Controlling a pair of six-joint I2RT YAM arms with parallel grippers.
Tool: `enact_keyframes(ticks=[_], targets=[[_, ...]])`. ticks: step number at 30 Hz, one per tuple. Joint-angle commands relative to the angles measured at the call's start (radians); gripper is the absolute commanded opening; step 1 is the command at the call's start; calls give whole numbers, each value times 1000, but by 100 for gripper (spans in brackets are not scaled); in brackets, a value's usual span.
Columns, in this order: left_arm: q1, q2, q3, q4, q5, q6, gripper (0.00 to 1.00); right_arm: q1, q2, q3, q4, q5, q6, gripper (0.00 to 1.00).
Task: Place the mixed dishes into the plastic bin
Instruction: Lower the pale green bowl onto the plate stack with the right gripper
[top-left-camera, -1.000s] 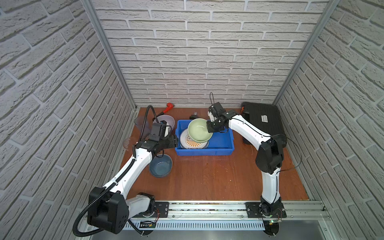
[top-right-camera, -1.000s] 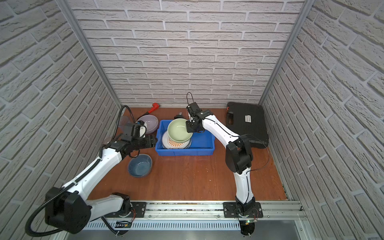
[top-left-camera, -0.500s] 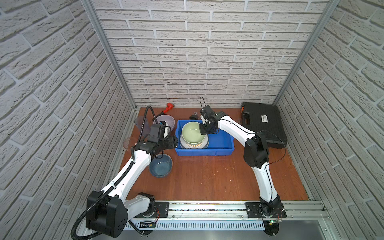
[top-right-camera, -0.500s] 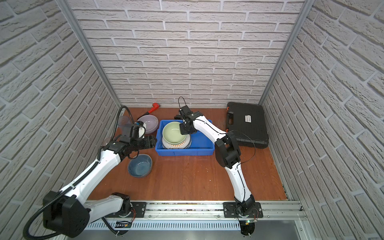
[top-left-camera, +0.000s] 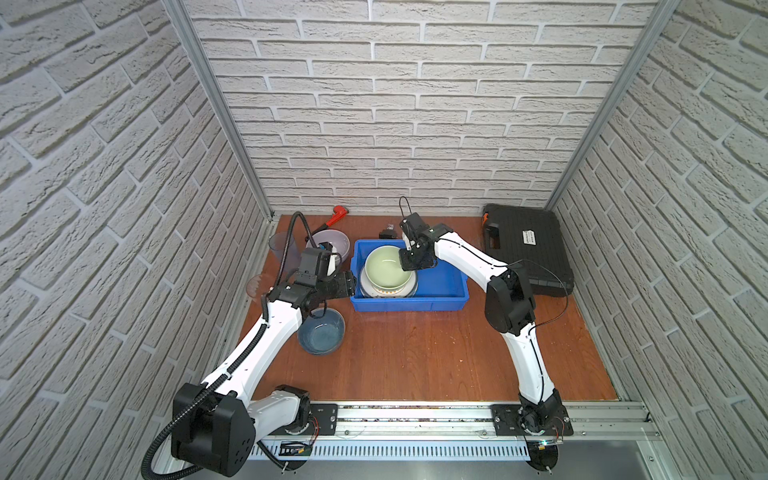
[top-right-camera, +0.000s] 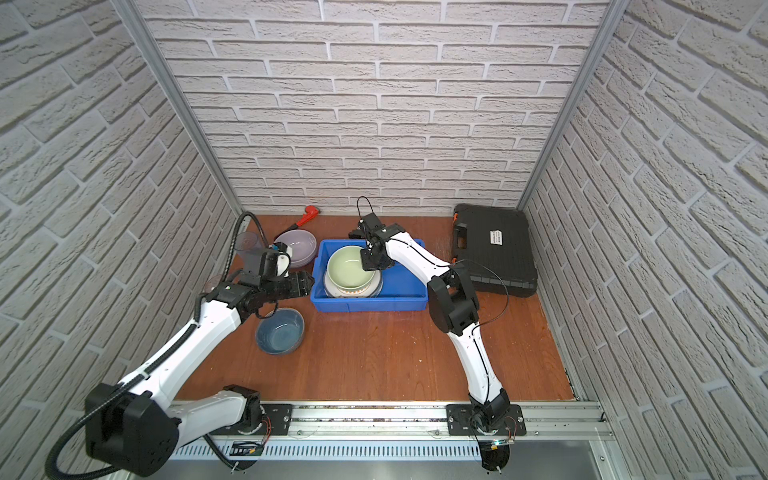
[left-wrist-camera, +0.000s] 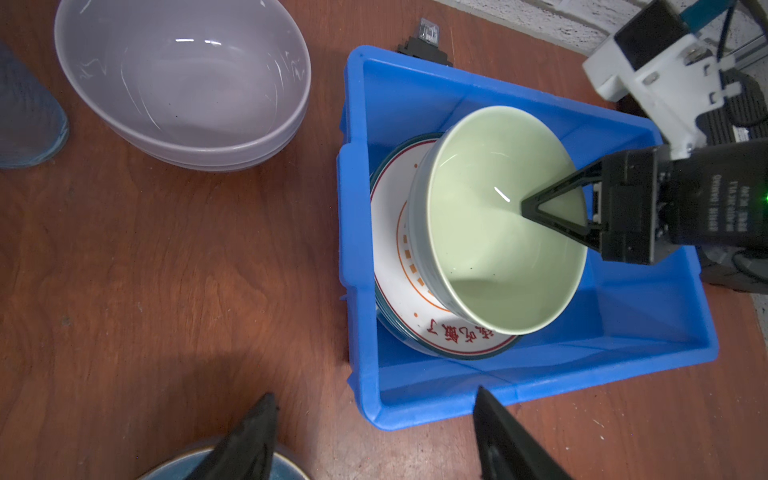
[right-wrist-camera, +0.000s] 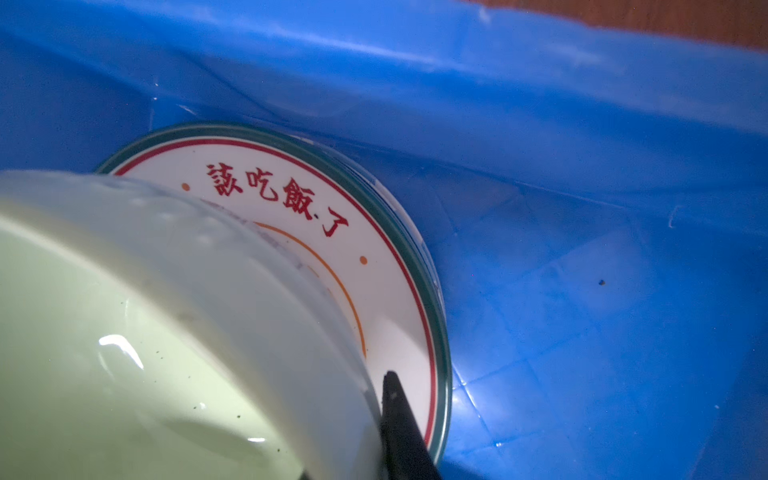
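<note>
Nearest my base, a dark blue glazed ceramic bowl (top-left-camera: 321, 332) sits upright on the wooden table, outside the bin and partly under my left arm. Just past it my left claw (left-wrist-camera: 374, 392) hangs spread and empty, beside the short wall of the bright blue rectangular plastic bin (top-left-camera: 407, 305).

Inside the bin, my right claw (top-left-camera: 409, 266) pinches the rim of a pale green ceramic bowl (top-left-camera: 386, 266), one finger inside and one outside. The bowl tilts over a white round plate with a teal rim and red lettering (right-wrist-camera: 291, 199), which tops a stack. I cannot tell whether the bowl's foot is seated.

If I let go while it leans, I judge it could rock, slide off the glossy plate and knock the bin wall. My inside finger could also catch the rim as it lifts and drag the bowl. A careless left move could shove the bin.

Farther back a lilac ceramic bowl (top-left-camera: 332, 241) and two clear tinted plastic tumblers (top-left-camera: 280, 247) wait outside the bin. Beyond lie a red-headed wrench (top-left-camera: 338, 212) and a black ribbed tool case (top-left-camera: 523, 245).
</note>
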Motion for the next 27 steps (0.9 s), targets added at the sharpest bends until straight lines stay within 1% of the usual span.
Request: enact_keyframes(ticks=[1,4,10,16,27], targets=[[6,-18,-11,3,7,-3,74,4,-21,45,58,-30,30,11],[6,-16,-11,3,7,-2,74,4,-16,45,58,-31,35,14],[6,-20,-8,3,9,-1,74,4,-6,46,59,-40,38,16],[6,-18,-11,6,10,-2,74,4,-2,44,54,-40,37,22],[8,-12,-15,11,6,-1,74,3,-19,44,37,-34,33,26]])
